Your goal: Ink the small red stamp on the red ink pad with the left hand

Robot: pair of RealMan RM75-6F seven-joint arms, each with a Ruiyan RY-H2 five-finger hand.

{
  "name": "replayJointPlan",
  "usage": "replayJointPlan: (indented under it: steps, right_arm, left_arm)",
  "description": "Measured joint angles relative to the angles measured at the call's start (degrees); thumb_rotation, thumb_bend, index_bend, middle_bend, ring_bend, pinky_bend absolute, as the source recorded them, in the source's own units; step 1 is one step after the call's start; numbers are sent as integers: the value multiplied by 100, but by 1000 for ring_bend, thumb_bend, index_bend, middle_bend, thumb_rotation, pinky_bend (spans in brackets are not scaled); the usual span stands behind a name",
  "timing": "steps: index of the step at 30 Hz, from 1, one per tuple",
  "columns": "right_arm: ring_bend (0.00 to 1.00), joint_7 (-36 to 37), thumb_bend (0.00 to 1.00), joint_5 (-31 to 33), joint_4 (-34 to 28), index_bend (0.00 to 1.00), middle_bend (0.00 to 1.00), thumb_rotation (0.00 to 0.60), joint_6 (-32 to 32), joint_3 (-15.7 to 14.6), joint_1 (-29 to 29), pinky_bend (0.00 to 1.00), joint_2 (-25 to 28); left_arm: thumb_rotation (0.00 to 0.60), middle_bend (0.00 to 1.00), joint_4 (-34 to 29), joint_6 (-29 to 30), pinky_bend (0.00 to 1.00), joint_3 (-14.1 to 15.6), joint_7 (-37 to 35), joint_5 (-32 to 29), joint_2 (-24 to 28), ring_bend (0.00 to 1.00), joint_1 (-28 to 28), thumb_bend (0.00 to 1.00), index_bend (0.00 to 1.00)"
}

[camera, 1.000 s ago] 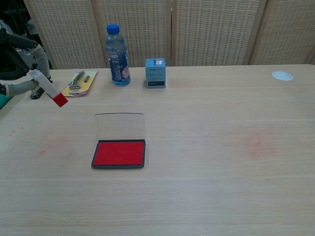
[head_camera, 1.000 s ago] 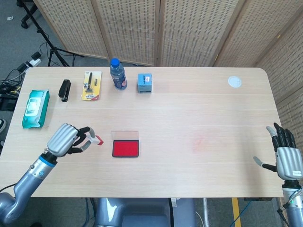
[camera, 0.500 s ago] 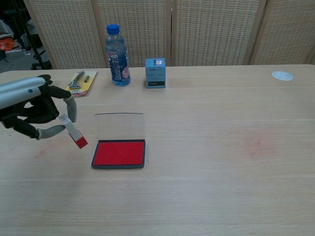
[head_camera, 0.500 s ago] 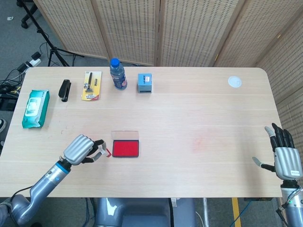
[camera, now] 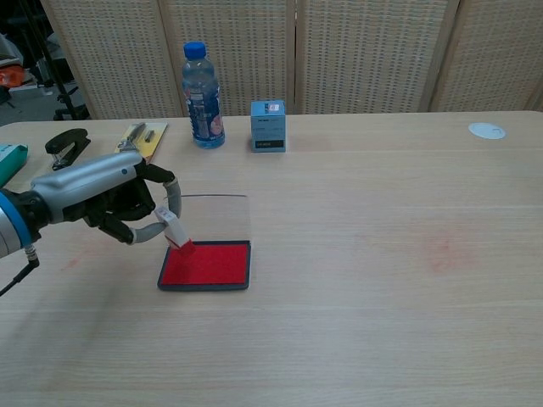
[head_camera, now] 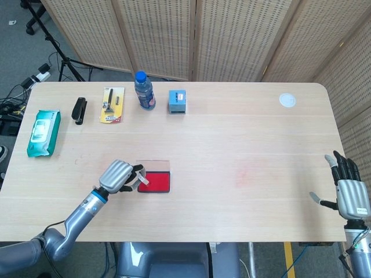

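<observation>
Near table (head_camera: 232, 145) front edge: left hand (camera: 119, 206) gripping small stamp (camera: 174, 230), tip at ink pad (camera: 206, 264) corner; still lowering, not yet pressing. Right hand (head_camera: 349, 188) open, idle.

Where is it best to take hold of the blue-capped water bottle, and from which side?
Grip the water bottle around its middle body, coming from the front. It stands upright, the razor card and small box flank it, and the screen is behind.
</observation>
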Motion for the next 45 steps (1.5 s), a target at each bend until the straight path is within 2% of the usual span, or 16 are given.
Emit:
replayJointPlan:
  steps: [10, 45]
  right_arm:
    - [0, 54, 40, 10, 44, 0, 0, 600, -64, -2, 34, 0, -10]
    - [0, 135, 41, -11, 15, 0, 0, 600, -15, -3, 25, 0, 22]
  left_arm:
    - [600, 1000, 319, -180, 991, -66, 162, -257, -323, 1000, -149, 434, 601]
    - [600, 1000, 846, -445, 991, 97, 572, -538, -744, 1000, -270, 435, 601]
